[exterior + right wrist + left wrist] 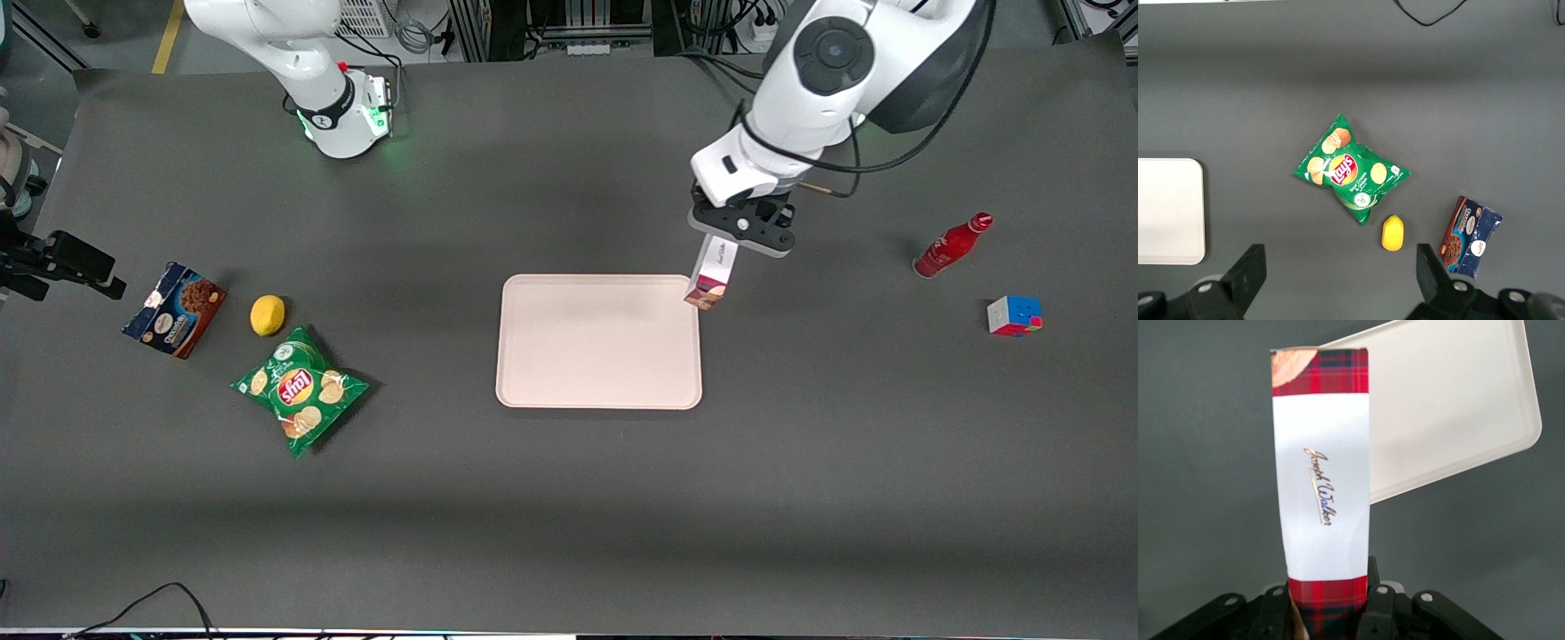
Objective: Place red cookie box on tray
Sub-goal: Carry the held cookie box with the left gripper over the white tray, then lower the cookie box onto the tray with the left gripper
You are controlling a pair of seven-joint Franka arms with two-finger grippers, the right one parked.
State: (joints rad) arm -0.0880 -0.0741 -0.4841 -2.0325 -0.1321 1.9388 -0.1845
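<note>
Claw (740, 233): left arm's, clamped on one end of the red cookie box (713, 274), above the counter (569, 498).
Red cookie box: hanging tilted, free end over the tray (598, 340) corner farthest from the front camera, toward the working arm's end.
Tray: flat on counter, nothing resting on it.
Bottle (951, 245), cube (1013, 316): working arm's end.
</note>
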